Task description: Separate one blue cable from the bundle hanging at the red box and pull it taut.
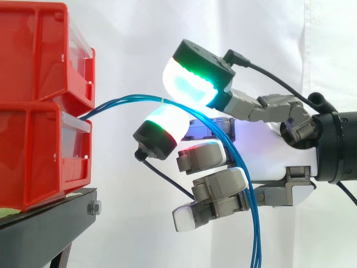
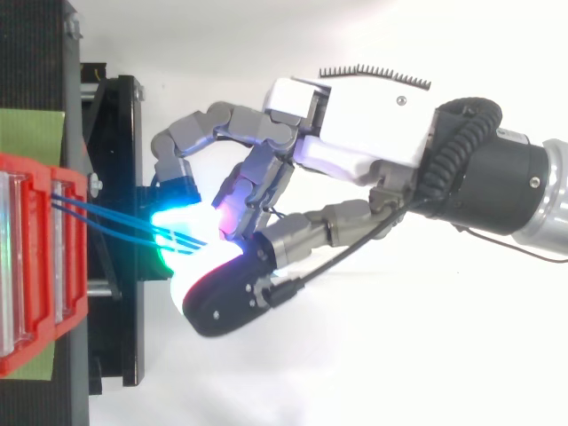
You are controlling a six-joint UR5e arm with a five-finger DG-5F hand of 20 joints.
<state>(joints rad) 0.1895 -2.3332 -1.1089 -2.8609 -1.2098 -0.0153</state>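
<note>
A bundle of thin blue cables [image 1: 131, 98] comes out between the two stacked red bins [image 1: 39, 106], arcs up slackly, then drops past the hand to the bottom edge [image 1: 255, 245]. A small white tie sits at the top of the arc. The hand [image 1: 279, 145] reaches in from the right. One large pad glowing green [image 1: 192, 84] lies just above the bundle and a second pad glowing cyan [image 1: 162, 127] just below it, both curled round the cables with little gap. From above, the cables [image 2: 106, 217] run from the bin into the glowing pads [image 2: 177, 232]. The lower fingers [image 1: 215, 195] are curled behind the hanging strands.
The red bins [image 2: 35, 257] rest on a black stand [image 1: 50, 223] with a bolt at its corner. A green patch [image 2: 31, 133] lies on the stand beside the bins. A white curtain hangs behind; open room lies below and right of the bins.
</note>
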